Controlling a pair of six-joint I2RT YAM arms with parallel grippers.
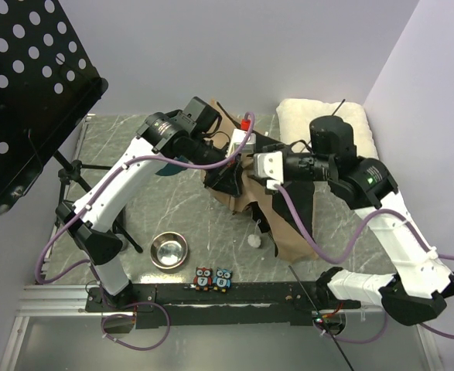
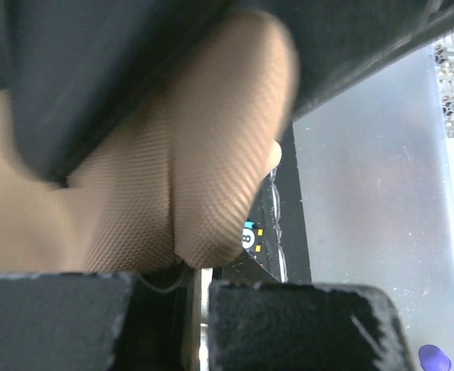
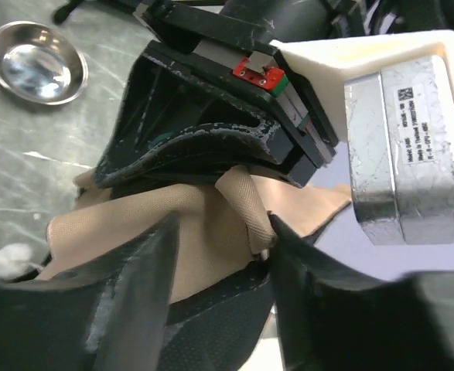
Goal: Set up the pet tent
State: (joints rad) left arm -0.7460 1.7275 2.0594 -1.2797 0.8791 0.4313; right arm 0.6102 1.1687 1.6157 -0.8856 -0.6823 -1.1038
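Top external: high, behind the arm bases, looking down on worktop (image 1: 180,212). Both wrist views: very close, sharing pet tent (image 2: 196,193) fabric with overhead.

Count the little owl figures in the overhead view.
2. The reddish owl and the blue owl stand side by side by the black rail, just right of the metal bowl. More could be hidden under the pet tent.
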